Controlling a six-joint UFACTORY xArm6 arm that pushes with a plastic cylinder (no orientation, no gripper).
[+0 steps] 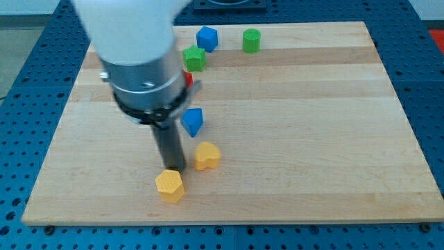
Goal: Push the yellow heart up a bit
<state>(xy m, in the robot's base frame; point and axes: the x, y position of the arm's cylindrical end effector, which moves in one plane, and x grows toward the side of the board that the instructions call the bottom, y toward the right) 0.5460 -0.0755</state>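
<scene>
Yellow heart (207, 156) lies lower centre-left of the board (312, 139). My tip (173, 169) stands just left of it, just behind the yellow hexagonal block (170, 185). I run a bare rod, no jaws to report. Blue block (192, 121) sits above the heart; green blocks (194, 58) (251, 40) and another blue (207, 37) upper centre.

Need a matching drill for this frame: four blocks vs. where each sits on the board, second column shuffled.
Blocks:
1. yellow heart
2. yellow hexagon
3. green cylinder
4. blue cube

Places:
A. top edge, furthest to the view's right of all the blocks
B. just right of my tip
C. top edge, above the green star
D. nearest the view's bottom, just in front of my tip

Pairs: 1-B, 2-D, 3-A, 4-C
</scene>
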